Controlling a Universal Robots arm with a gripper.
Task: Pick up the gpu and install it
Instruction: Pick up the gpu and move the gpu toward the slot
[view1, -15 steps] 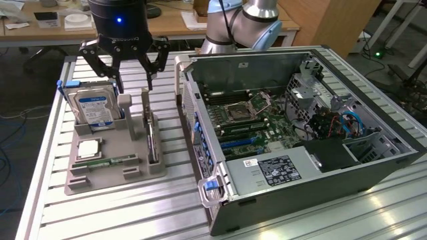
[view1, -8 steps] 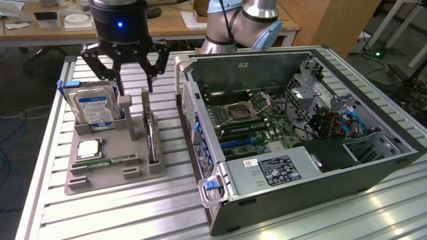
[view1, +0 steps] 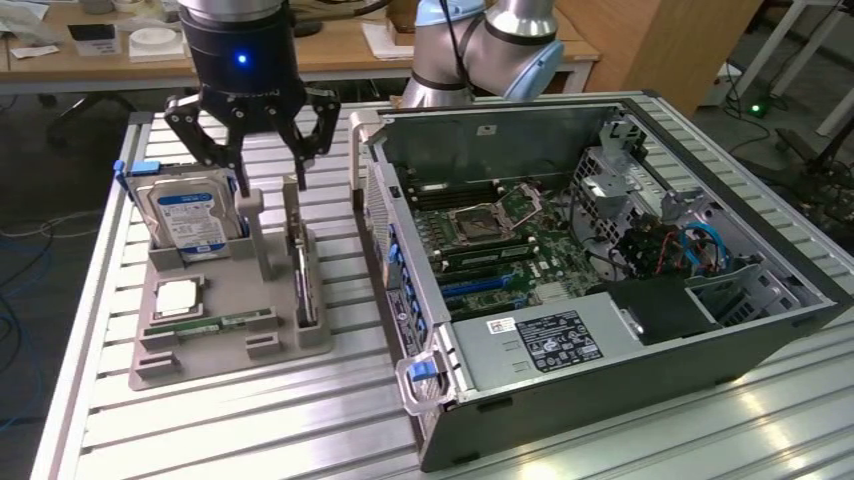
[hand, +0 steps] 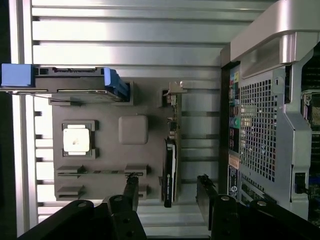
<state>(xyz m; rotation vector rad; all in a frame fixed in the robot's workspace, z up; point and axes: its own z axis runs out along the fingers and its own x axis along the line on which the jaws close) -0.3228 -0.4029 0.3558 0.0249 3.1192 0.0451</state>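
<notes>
gripper: jaws spread wide with nothing in them; it hangs above the grey holder tray.
fingers: one on each side of the card's line in the wrist view, with open space between each finger and the card.
gpu: stands on its long edge in a tray slot, below and between the fingers, black face showing.
contact: apparently none; the gap from the fingertips to the card's top edge is hard to judge.
hard drive: upright in the tray, outside the finger farther from the case.
processor chip: flat in a pocket, beyond that same finger.
memory stick: lies just beside the chip.
computer case: open, board exposed, outside the other finger, just beside the tray.
</notes>
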